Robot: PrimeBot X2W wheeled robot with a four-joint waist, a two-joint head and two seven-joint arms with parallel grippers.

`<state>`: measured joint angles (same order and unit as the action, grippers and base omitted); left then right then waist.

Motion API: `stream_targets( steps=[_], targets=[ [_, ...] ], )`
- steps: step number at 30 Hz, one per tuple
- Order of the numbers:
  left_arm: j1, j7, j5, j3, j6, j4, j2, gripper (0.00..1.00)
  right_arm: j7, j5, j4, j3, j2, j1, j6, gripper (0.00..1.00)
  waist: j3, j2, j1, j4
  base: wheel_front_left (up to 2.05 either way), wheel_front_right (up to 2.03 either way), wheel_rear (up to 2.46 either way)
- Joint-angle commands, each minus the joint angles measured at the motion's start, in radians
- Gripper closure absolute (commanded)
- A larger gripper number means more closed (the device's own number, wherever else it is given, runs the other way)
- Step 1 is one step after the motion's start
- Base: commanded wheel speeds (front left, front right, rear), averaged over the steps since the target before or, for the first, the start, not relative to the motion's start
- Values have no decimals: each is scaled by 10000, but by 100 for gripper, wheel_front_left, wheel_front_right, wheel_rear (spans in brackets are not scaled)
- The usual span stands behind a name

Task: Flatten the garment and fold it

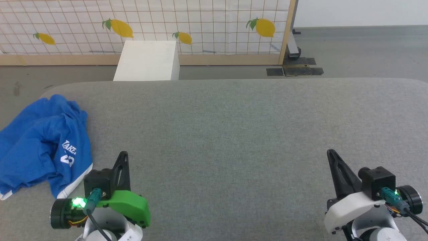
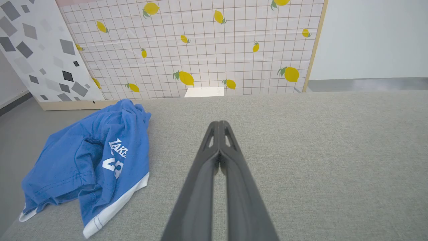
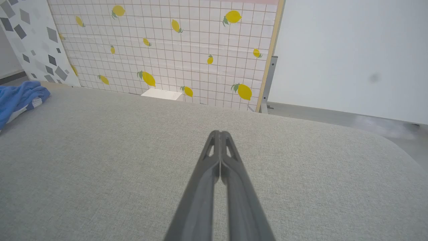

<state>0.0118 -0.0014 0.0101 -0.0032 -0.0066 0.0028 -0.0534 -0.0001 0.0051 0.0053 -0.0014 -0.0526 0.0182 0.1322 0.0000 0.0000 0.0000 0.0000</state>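
The garment (image 1: 40,147) is a crumpled heap of bright blue shorts with white lettering and a white hem, lying at the left edge of the grey padded table (image 1: 234,134); part of it hangs over that edge. In the left wrist view the garment (image 2: 87,160) lies left of my fingers. My left gripper (image 1: 124,154) is shut and empty, hovering just right of the heap without touching it. At the lower right my right gripper (image 1: 331,153) is shut too, holding nothing, far from the cloth. The right wrist view catches a blue corner of the garment (image 3: 16,98) at its far left.
A white box (image 1: 147,60) stands on the floor beyond the table's far edge, before a lemon-patterned panel (image 1: 200,23). The table's rounded right corner (image 3: 394,147) drops off to grey floor.
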Motion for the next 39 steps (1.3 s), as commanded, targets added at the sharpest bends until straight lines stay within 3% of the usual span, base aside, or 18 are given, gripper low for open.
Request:
stream_targets(
  steps=[1, 23, 24, 39],
  targets=[
    [-118, 14, -101, 32, 66, -28, 32, 100, 1, -51, -53, 14, 24, -182, -15, 100, 0, 0, 0, 0, 0, 0, 0],
    [-118, 14, -101, 32, 66, -28, 32, 100, 1, -51, -53, 14, 24, -182, -15, 100, 0, 0, 0, 0, 0, 0, 0],
    [-1, 0, 0, 0, 0, 0, 0, 0, 0, 0, 0, 0, 0, 0, 0, 0, 0, 0, 0, 0, 0, 0, 0],
    [135, -217, 193, -225, 94, 251, 3, 0, -211, -17, 151, 6, -1, -93, -1, 0, 11, 0, 0, 0, 0, 0, 0]
  ],
)
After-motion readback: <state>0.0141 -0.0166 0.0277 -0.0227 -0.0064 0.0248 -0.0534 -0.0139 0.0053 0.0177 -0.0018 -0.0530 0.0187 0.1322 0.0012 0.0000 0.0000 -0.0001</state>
